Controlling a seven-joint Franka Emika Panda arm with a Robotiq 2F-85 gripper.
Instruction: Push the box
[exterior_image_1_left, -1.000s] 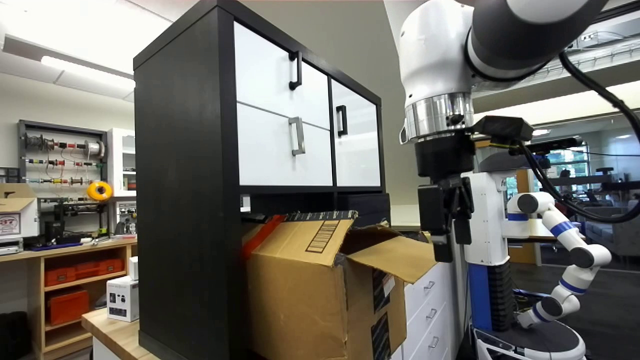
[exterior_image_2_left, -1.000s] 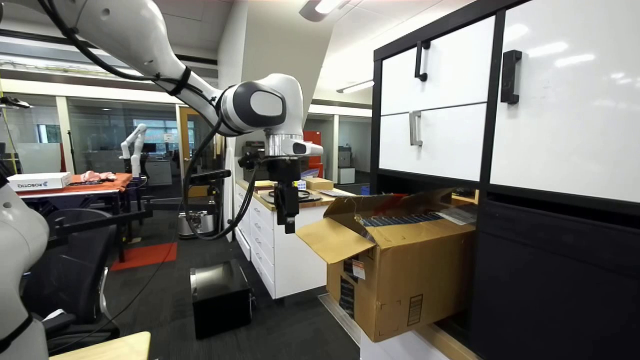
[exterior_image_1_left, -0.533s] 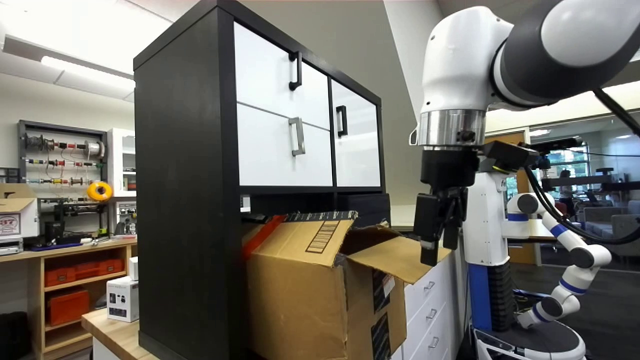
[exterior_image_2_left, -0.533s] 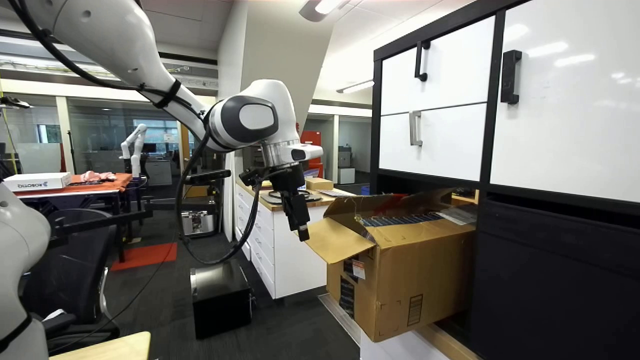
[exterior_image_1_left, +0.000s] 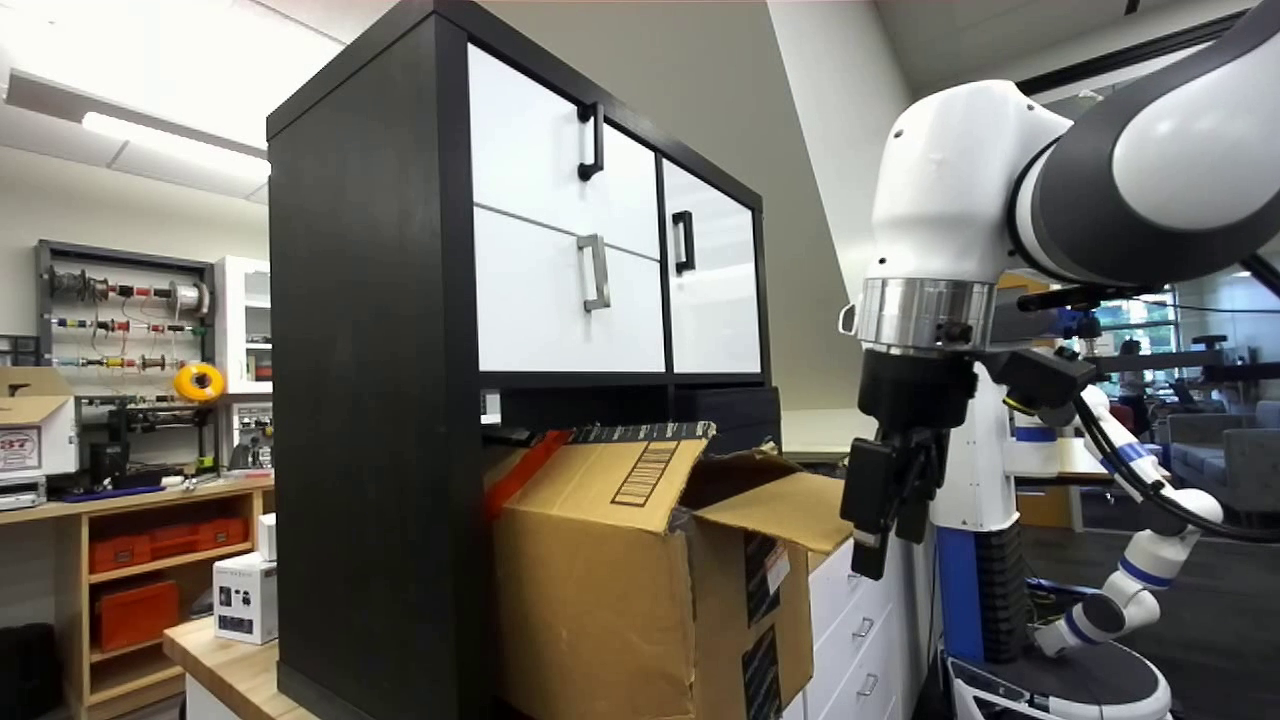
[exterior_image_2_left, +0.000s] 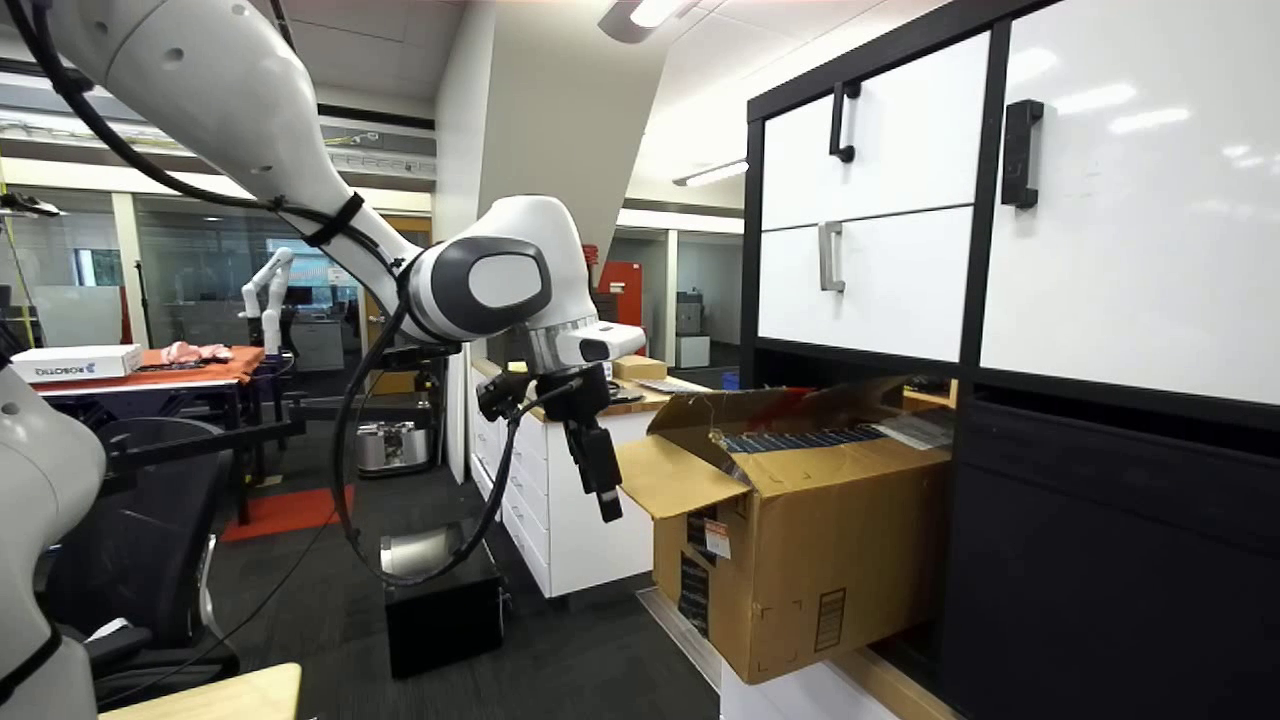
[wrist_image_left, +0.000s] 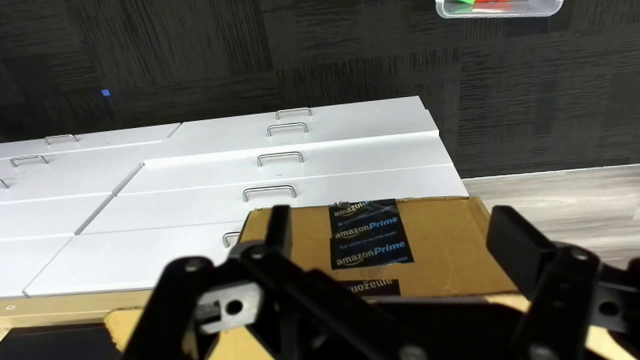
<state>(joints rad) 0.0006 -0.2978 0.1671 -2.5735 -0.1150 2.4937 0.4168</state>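
Note:
The box (exterior_image_1_left: 600, 590) is large tan cardboard with loose open flaps. It sits partly inside the lower opening of the black cabinet, its taped end sticking out; it also shows in an exterior view (exterior_image_2_left: 850, 540). In the wrist view the box (wrist_image_left: 450, 235) shows its end face with black printed tape beyond the fingers. My gripper (exterior_image_1_left: 890, 545) is tilted just outside the box's protruding flap, also in an exterior view (exterior_image_2_left: 608, 500). It hides the flap's outer end; I cannot tell whether they touch. In the wrist view the gripper (wrist_image_left: 392, 227) has its fingers wide apart with nothing between them.
The black cabinet (exterior_image_1_left: 360, 400) with white door panels stands around the box. White drawers (exterior_image_2_left: 600, 510) stand behind the gripper. A black bin (exterior_image_2_left: 440, 610) is on the floor. A small white box (exterior_image_1_left: 245, 597) sits beside the cabinet. A white mobile robot (exterior_image_1_left: 985, 440) stands behind my arm.
My gripper has moved down and tilted, its tips coming down beside the box's outer flap. The box has not visibly moved.

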